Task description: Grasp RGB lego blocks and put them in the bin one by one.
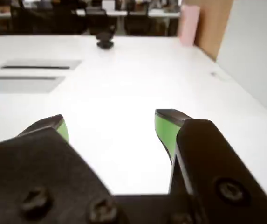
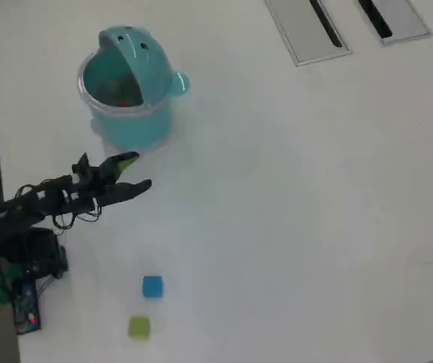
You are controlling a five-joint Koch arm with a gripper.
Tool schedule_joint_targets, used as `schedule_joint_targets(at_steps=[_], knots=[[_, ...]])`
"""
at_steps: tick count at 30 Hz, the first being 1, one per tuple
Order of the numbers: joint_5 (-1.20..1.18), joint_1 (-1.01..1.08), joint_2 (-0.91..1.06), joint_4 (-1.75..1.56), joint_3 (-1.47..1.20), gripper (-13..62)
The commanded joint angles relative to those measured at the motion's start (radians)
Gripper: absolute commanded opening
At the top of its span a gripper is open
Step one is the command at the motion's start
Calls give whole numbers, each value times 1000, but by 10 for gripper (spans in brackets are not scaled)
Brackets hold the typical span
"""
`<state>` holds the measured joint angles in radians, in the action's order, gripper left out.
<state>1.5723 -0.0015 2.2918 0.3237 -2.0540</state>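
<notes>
While hovering beside the bin, the pincer is gaping empty | red showing inside | blue block, green block waiting on bench.

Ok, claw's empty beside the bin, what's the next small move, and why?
Probably swing the open claw away from the bin toward the blue block, the nearer one. Something red already shows inside the bin, while blue and the green block still lie on the table.
</notes>
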Motion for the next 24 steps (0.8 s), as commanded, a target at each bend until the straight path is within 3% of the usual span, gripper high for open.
schedule_joint_targets(at_steps=[1, 24], knots=[[0, 63, 72, -8, 32, 344], [175, 652, 37, -426, -368, 348]])
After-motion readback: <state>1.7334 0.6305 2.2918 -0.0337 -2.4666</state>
